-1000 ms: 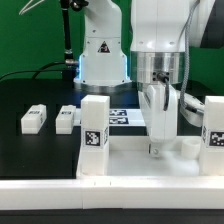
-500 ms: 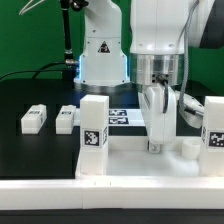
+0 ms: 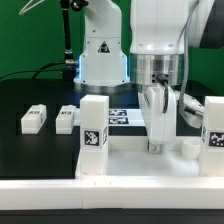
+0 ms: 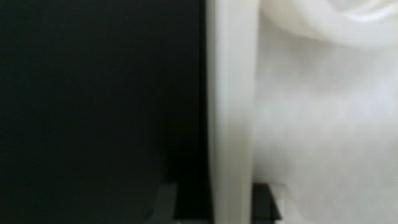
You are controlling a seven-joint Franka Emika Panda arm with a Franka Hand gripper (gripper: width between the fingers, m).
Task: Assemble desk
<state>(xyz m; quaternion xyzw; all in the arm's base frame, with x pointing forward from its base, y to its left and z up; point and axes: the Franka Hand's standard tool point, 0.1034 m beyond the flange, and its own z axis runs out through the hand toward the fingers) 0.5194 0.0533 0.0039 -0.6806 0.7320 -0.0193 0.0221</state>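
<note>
Two legs (image 3: 95, 135) stand upright at corners of the tabletop (image 3: 130, 168), two loose legs (image 3: 33, 120) lie on the black table (image 3: 30, 95), and the gripper (image 3: 157, 148) is clamped on the tabletop's rim, likely to reposition it, so next calls for a slow, level drag.

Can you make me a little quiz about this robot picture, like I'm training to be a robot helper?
1. How many loose legs lie flat on the black table, away from the tabletop?
2. True or false: the gripper is wide open, high above the tabletop.
3. Where is the marker board? A: on top of the tabletop. B: on the black table behind the tabletop. C: in the gripper.

Key: 1. Two. 2. False: it is down at the tabletop, shut on its thin raised rim. 3. B.
</note>
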